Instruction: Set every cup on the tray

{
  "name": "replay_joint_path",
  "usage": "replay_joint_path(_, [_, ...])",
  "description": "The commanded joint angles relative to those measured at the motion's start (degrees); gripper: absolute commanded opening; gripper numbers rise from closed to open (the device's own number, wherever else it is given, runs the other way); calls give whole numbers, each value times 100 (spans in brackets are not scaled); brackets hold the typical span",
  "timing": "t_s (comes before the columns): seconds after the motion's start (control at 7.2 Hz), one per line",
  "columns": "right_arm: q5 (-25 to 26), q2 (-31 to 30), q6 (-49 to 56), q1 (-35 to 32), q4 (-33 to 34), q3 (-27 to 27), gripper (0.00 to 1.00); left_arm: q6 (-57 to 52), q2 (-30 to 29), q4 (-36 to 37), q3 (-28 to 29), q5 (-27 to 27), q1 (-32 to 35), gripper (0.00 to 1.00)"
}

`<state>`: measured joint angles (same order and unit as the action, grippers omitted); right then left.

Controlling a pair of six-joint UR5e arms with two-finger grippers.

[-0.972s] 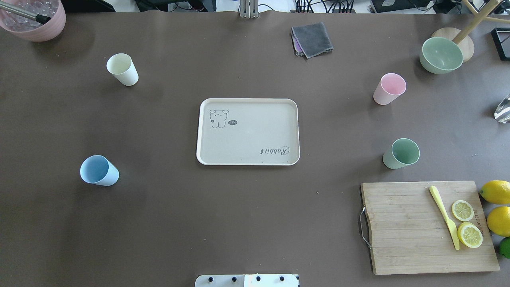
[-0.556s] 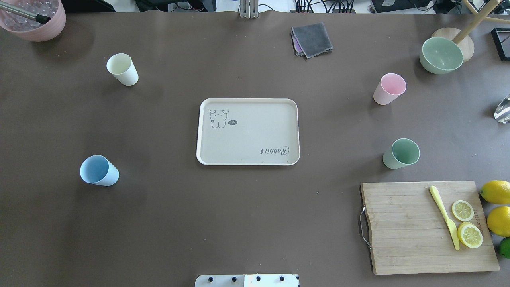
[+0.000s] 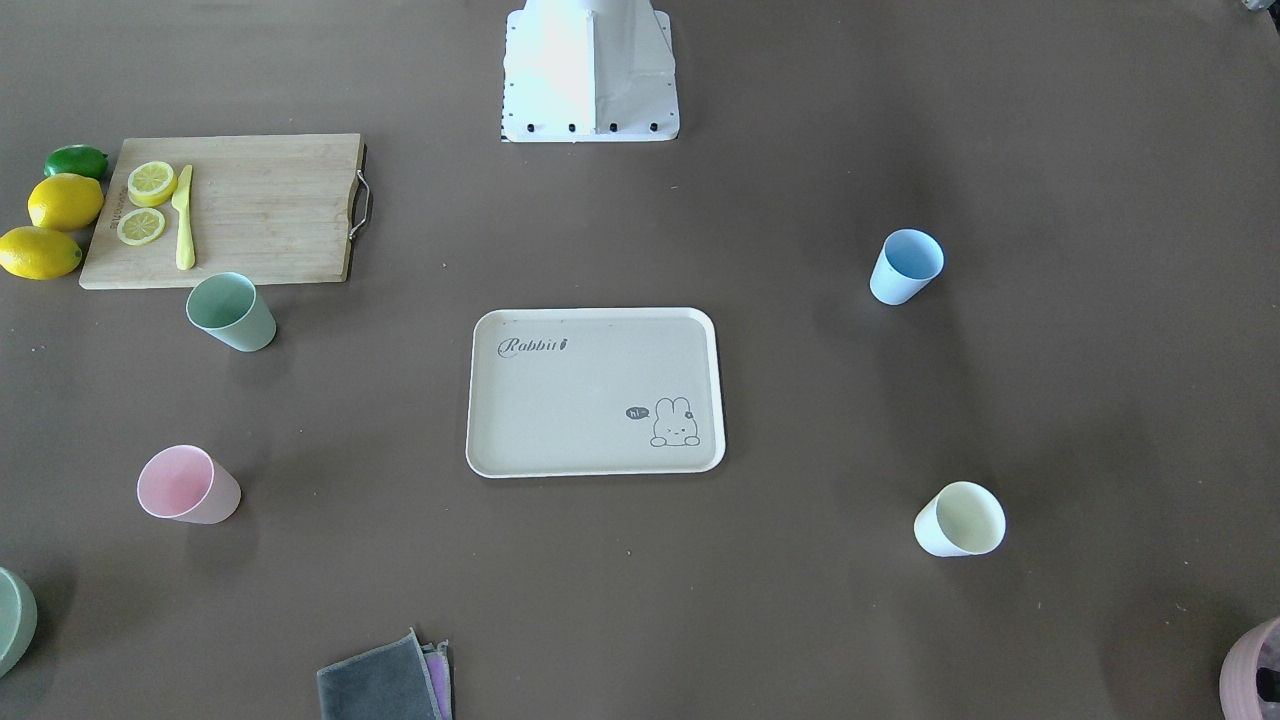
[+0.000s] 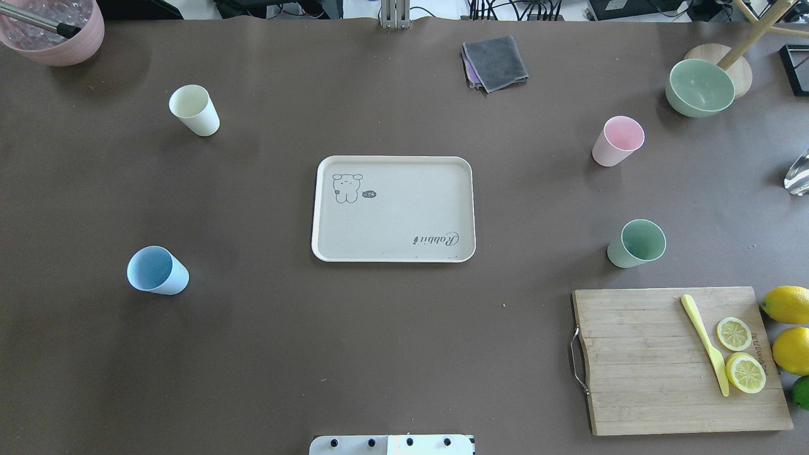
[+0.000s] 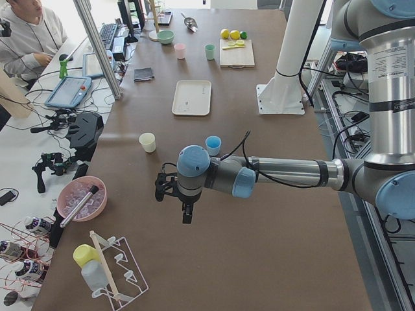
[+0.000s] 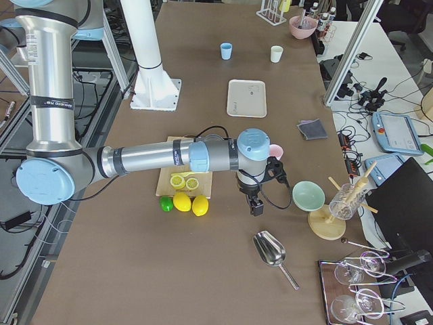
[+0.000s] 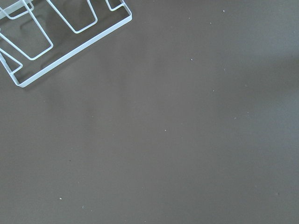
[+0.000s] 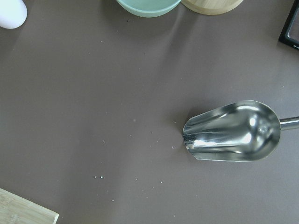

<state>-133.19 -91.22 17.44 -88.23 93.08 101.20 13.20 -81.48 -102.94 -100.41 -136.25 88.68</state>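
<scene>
The cream tray (image 4: 393,208) lies flat at the table's middle with nothing on it. All the cups stand on the table around it: pale yellow (image 4: 194,110) far left, light blue (image 4: 157,270) near left, pink (image 4: 617,140) far right, mint green (image 4: 636,244) near right. My left gripper (image 5: 186,217) shows only in the exterior left view, hanging over bare table beyond the blue cup (image 5: 213,144). My right gripper (image 6: 257,208) shows only in the exterior right view, past the pink cup (image 6: 275,150). I cannot tell whether either is open or shut.
A wooden cutting board (image 4: 676,360) with lemon slices and a knife lies near right, with lemons beside it. A sage bowl (image 4: 699,87), a grey cloth (image 4: 495,62) and a mauve vessel (image 4: 54,28) sit along the far side. A metal scoop (image 8: 233,130) lies under the right wrist and a wire rack (image 7: 56,32) under the left.
</scene>
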Motion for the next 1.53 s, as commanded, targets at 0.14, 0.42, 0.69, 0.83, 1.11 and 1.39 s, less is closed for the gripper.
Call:
replay_joint_path(0.14, [12, -71, -3, 8, 0, 162, 100, -20, 44, -42, -84, -7, 0, 98])
replay_joint_path(0.42, [-75, -194, 40, 16, -261, 128, 100, -2, 53, -330, -102, -33, -9, 98])
replay_joint_path(0.69, [-128, -413, 41, 17, -1087, 75, 100, 6, 236, -699, -102, -208, -18, 98])
replay_joint_path(0.83, [-172, -519, 32, 17, -1220, 75, 100, 7, 281, -953, -102, -200, -18, 98])
replay_joint_path(1.11, [-390, -537, -20, 17, -1344, 84, 100, 24, 561, -1628, -102, -226, -18, 98])
replay_joint_path(1.39, [-725, -485, -1060, 392, -1344, 232, 100, 968, 642, -2185, -102, -271, -157, 98])
